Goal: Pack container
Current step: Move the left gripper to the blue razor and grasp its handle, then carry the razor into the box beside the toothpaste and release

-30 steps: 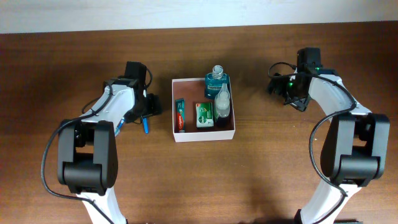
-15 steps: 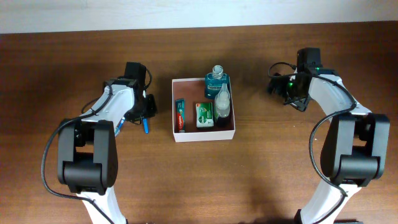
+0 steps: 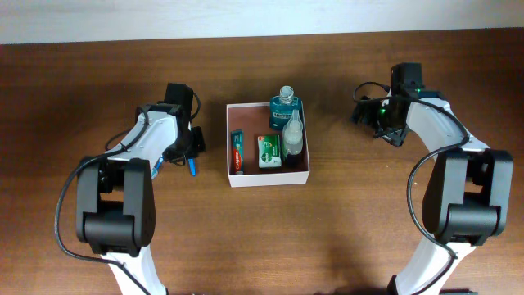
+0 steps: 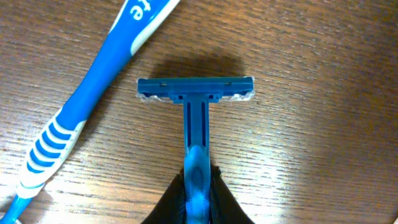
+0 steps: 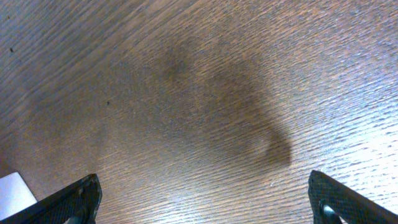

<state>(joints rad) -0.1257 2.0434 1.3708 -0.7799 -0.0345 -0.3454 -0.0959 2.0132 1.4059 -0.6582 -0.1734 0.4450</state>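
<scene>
Left pincer [image 4: 198, 190] is clamped on the handle of a blue razor [image 4: 196, 118], fingers pinching it from both sides; the razor head points away from the wrist camera, blades across, with a dark shadow on the wood just past it; can't tell if the head actually touches the counter [image 4: 323, 149]. Just to the side of the razor lies a blue and white toothbrush [image 4: 74, 124], angled, near the razor head but not touching it.

From overhead, that pincer sits just left of the container [image 3: 228, 156], which is in the middle of the counter between the two arms. Inside it: a toothpaste tube [image 3: 237, 152] along the left wall; a green box [image 3: 269, 152] beside it; a small clear bottle [image 3: 293, 136] to the right; a blue bottle [image 3: 286, 106] at the far wall.

Right pincer [image 5: 208, 205] is spread wide open over bare wood, gripping nothing; it hangs well off to the right of the container.
</scene>
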